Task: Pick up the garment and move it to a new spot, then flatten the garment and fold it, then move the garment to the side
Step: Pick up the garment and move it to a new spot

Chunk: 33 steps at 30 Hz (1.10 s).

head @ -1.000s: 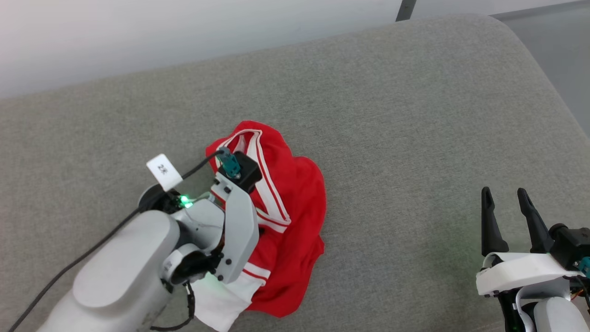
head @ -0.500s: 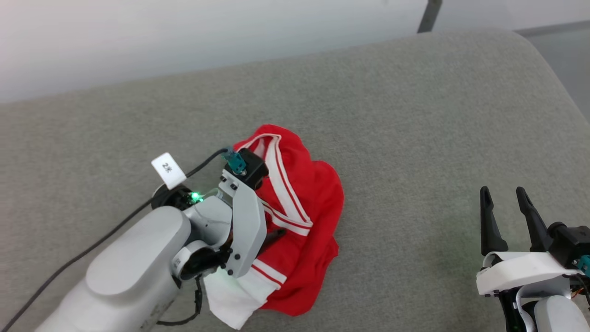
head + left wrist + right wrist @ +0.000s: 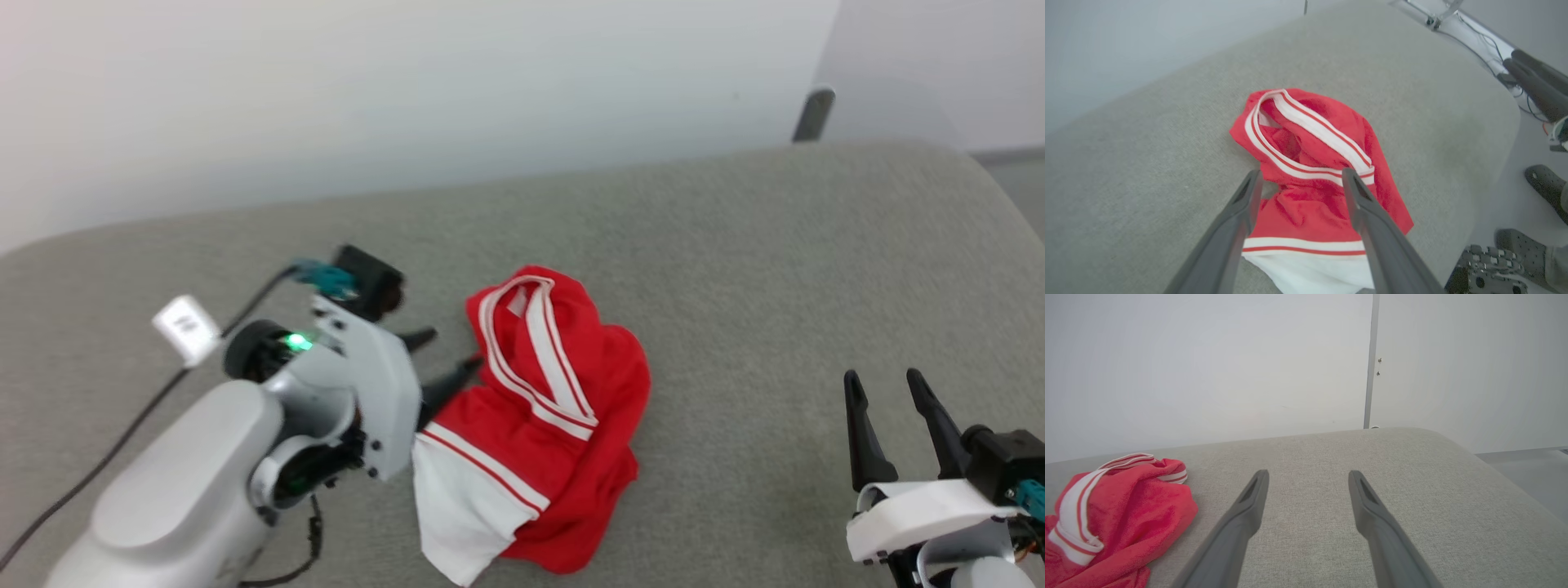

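Grey woven upholstered surface [image 3: 775, 245] with a rounded far edge, spanning the head view from 9 to 3 o'clock. It is backed by a plain white wall [image 3: 408, 82], with a dark upright post [image 3: 813, 114] at 1 o'clock. In the right wrist view, a thin grey vertical strip [image 3: 1370, 375] divides the wall near 1 o'clock and pale floor [image 3: 1531, 473] shows at 3 o'clock. In the left wrist view, dark perforated shoes [image 3: 1545, 185] sit at 4 o'clock.
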Available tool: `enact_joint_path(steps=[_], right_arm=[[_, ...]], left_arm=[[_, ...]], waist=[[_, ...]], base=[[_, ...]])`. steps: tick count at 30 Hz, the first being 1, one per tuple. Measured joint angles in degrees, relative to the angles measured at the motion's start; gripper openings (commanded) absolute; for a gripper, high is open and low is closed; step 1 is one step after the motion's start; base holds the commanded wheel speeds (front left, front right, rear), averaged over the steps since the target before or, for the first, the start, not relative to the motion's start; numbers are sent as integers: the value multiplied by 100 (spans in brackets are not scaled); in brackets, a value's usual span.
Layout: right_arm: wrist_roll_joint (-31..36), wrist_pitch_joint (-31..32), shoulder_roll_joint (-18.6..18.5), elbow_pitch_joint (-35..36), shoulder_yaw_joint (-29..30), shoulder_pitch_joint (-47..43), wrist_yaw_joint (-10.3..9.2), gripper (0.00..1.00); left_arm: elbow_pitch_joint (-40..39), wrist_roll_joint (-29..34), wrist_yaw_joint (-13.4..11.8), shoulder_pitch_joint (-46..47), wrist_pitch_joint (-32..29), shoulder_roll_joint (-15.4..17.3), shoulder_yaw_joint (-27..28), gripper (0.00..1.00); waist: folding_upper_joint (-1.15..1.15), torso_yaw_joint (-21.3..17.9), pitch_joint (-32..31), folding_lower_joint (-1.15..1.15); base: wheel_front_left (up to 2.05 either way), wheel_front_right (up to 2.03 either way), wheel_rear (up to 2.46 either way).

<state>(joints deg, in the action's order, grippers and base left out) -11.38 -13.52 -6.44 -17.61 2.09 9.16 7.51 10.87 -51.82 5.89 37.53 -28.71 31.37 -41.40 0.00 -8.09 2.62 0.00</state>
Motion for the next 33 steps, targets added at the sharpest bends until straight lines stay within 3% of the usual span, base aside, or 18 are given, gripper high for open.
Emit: enact_joint_path(steps=[9, 19, 27, 33], right_arm=[[-66, 93, -67, 104, -45, -267, 0, 100], [-71, 144, -101, 182, -20, -558, 0, 100], [-84, 143, -145, 197, 9, -721, 0, 100], [-81, 141, -141, 191, 35, -829, 0, 100]], left_arm=[[-424, 212, -695, -912, 1745, 356, 828, 100], [-891, 342, -1269, -2402, 3393, 680, 1478, 100], [-1012, 503, -1555, -3317, 4269, 761, 1993, 100], [-1125, 872, -1512, -3918, 4363, 646, 2472, 100]], waist=[[0, 399, -431, 0], [0, 729, -791, 0], [0, 900, -937, 0], [0, 983, -1000, 0]], base=[[0, 0, 0], [0, 0, 0], [0, 0, 0], [0, 0, 0]])
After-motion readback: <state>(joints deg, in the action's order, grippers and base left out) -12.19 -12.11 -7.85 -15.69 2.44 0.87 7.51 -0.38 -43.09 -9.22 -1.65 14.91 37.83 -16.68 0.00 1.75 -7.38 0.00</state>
